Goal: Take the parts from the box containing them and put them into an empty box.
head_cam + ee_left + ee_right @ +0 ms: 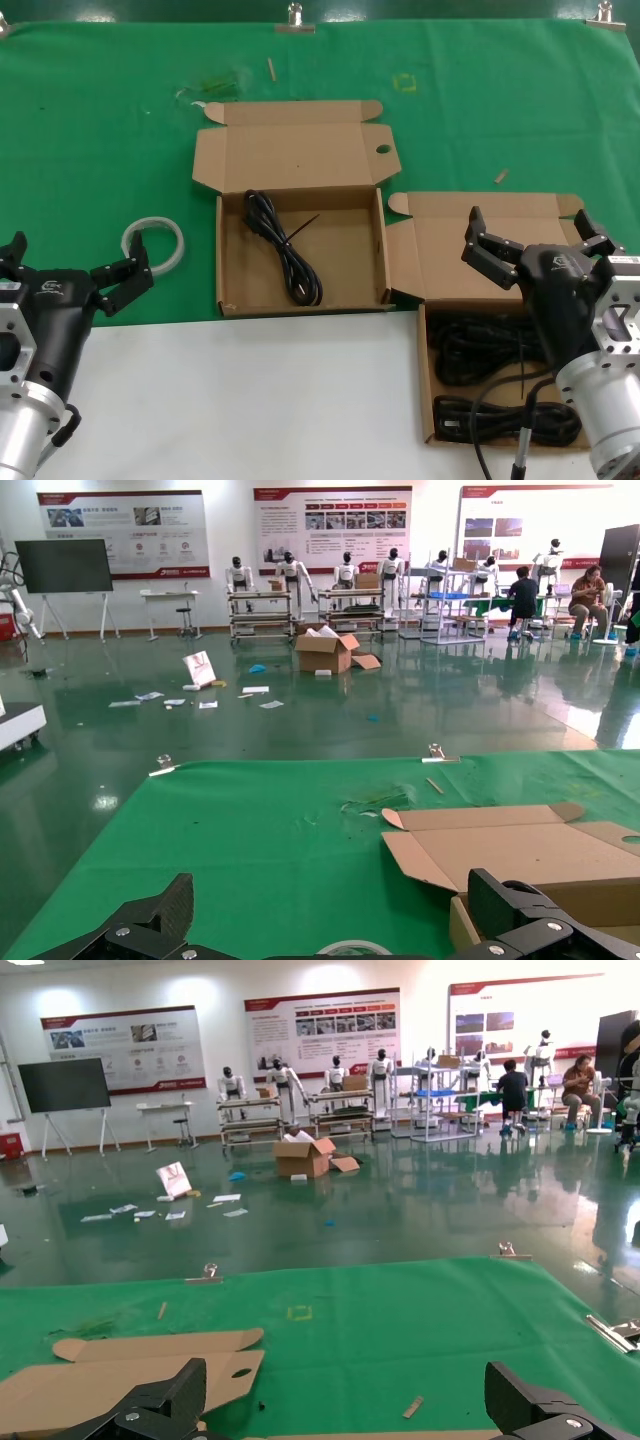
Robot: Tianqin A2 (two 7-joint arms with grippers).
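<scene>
Green cloth [100, 120] covers the far half of the table, white surface [220, 400] the near half; behind it, in both wrist views, an exhibition hall with posters and display robots. One black cable bundle [283, 245] lies diagonally in the middle box [300, 250], lid laid back flat on the cloth, round hole [383, 150] near the lid's right edge. More cable bundles [490, 380] fill the right-hand box [425, 400], which sits partly on white, lid open and leaning away. Right gripper [530, 240] hangs over that box's open lid, fingers spread wide, nothing between them. Left gripper [75, 265] hovers at the near left edge of the cloth, fingers also spread wide and empty. White ring [154, 243] lies on the cloth just beside its fingertips, left of the middle box. Small debris scattered on the far cloth.
</scene>
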